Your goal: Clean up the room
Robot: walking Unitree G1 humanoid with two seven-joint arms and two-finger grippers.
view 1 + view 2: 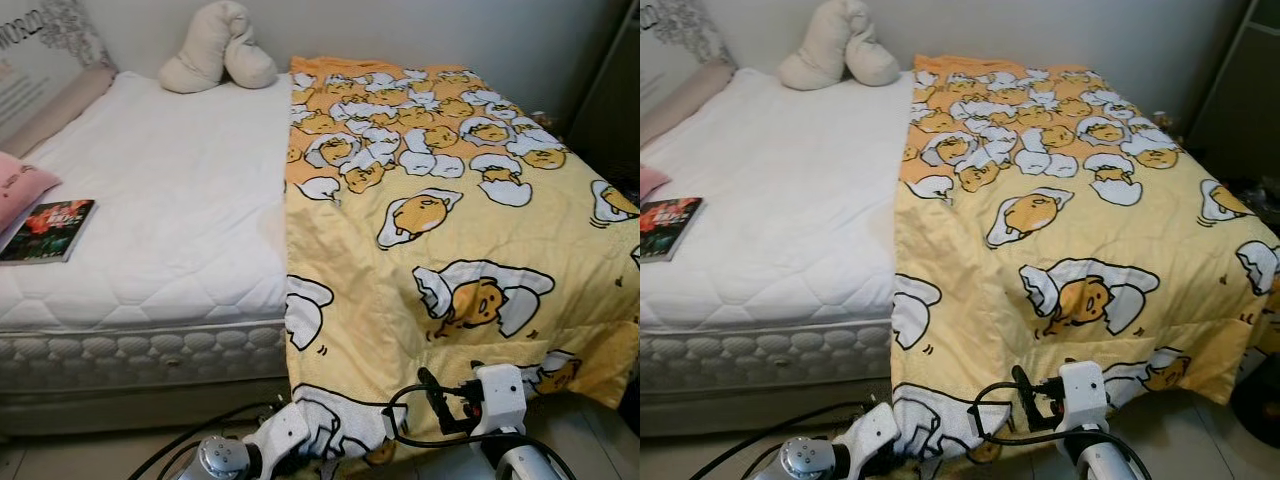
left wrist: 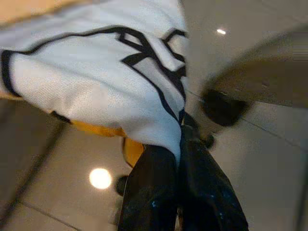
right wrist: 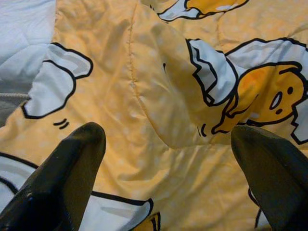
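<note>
A yellow blanket (image 1: 440, 200) printed with cartoon eggs covers the right half of the bed (image 1: 170, 170) and hangs over its near edge toward the floor. My left gripper (image 2: 182, 126) is low beside the bed, shut on the blanket's hanging white-and-yellow corner (image 2: 110, 82) just above the tiles. My right gripper (image 3: 167, 130) is open over the blanket's near part, with the fabric spread between its two black fingers (image 3: 72, 168). Its wrist (image 1: 497, 395) shows at the bed's foot.
A book (image 1: 48, 230) and a pink pillow (image 1: 22, 185) lie at the mattress's left edge. A cream cushion (image 1: 218, 48) sits at the far end. Dark furniture (image 1: 615, 100) stands at the right. A dark round object (image 2: 224, 107) rests on the glossy tiled floor (image 2: 57, 163).
</note>
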